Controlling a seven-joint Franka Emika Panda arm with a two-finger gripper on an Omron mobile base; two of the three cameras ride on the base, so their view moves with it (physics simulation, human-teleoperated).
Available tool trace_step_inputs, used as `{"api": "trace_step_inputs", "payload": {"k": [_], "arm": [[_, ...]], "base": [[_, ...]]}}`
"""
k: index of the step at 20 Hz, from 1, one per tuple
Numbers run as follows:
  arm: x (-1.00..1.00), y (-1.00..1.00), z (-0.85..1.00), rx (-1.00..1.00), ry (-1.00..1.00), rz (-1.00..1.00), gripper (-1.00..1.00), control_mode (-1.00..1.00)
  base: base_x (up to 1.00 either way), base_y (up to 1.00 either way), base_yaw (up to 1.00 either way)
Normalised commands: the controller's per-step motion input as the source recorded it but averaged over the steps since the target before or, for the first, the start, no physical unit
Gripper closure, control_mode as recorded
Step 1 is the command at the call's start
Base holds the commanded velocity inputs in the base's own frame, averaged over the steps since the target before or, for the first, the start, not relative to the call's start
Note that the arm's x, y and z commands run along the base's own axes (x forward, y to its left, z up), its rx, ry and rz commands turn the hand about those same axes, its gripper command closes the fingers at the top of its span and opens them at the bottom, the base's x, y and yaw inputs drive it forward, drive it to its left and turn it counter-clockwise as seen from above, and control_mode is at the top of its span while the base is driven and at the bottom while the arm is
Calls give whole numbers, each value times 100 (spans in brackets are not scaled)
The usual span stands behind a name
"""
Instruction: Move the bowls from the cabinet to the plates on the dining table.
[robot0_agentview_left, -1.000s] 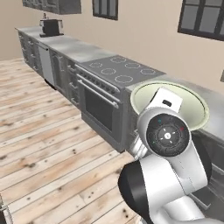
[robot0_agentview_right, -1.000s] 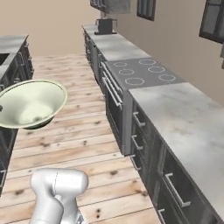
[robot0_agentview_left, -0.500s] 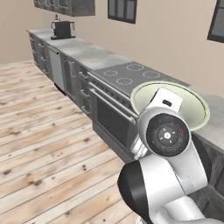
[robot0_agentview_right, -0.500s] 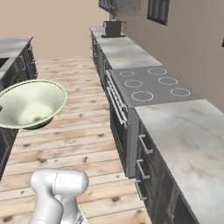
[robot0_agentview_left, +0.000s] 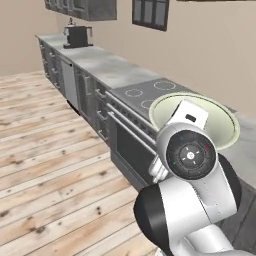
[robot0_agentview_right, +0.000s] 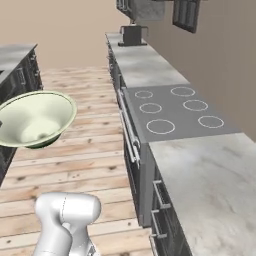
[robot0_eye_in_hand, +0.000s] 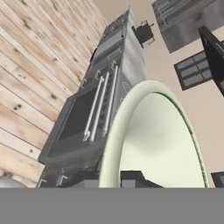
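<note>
wooden plank flooring (robot0_agentview_left: 45, 165) runs beside a long grey counter (robot0_agentview_right: 145, 65) with a cooktop (robot0_agentview_right: 175, 112) set into it and an oven front (robot0_agentview_left: 127, 145) below; a dark wall cupboard (robot0_agentview_left: 82, 7) hangs at the far end, above a black appliance (robot0_agentview_left: 77, 36); the pale cream-green bowl (robot0_agentview_right: 35, 117) is up in the air at the end of the white arm, well above the floor and level with the counter; it is tipped, its hollow facing partly sideways; the gripper (robot0_eye_in_hand: 131, 178) is closed on the near rim, one dark fingertip lying inside the wall in the hand view; no plate or dining table can be seen from here.

as a judgement: the bowl looks rigid, glossy and probably ceramic, so likely brittle if dropped and slick under the pads; a pinch at one point of the rim leaves all the weight hanging off to one side, so it may swing or slip in the jaws when the base turns; slow, smooth travel suits it, and it should be levelled before it is lowered onto a plate.
</note>
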Motion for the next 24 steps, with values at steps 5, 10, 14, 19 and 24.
{"api": "trace_step_inputs", "payload": {"k": [5, 10, 14, 19, 24], "arm": [[0, 0, 0, 0, 0, 0, 100, 100], [0, 0, 0, 0, 0, 0, 100, 100], [0, 0, 0, 0, 0, 0, 100, 100], [0, 0, 0, 0, 0, 0, 100, 100], [0, 0, 0, 0, 0, 0, 100, 100]], "base": [[86, -9, 18], [50, 6, 38], [46, 14, 47], [55, 1, 51], [89, 0, 49]]}}
